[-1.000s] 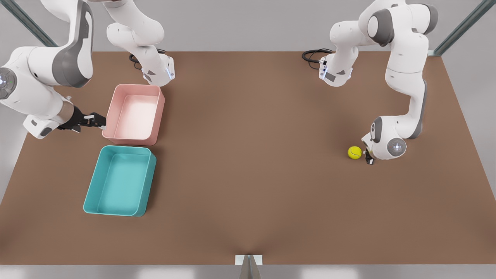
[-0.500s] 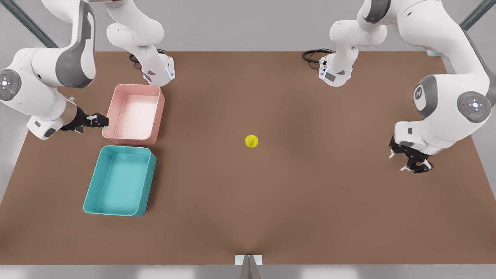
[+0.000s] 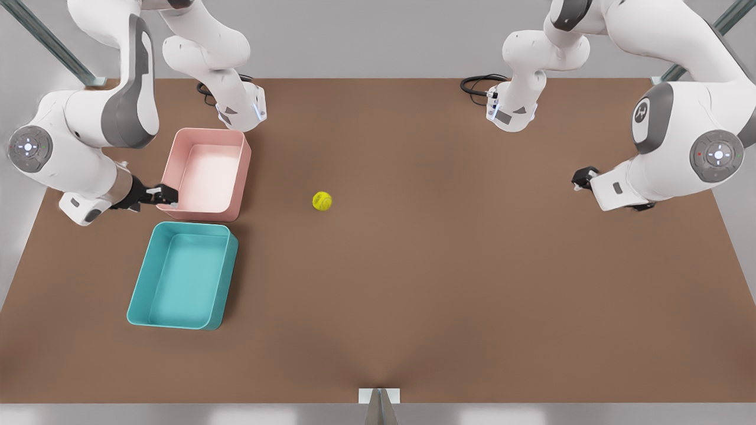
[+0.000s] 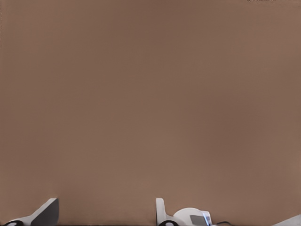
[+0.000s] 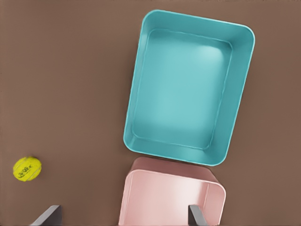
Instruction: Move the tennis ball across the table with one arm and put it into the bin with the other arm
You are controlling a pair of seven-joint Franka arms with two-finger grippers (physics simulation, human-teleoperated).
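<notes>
tennis ball nearer pink tray

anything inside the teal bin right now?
Nothing: the bin shows only its bare teal floor in the front and right wrist views. The tennis ball sits on the table, beside the pink tray.

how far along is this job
Crossing looks mostly done: the tennis ball lies on the table, toward the pink tray, far from the open left pincer. Nothing is held; the open right pincer hovers by the pink tray. Left: grasp the ball, drop it in the bin.
</notes>
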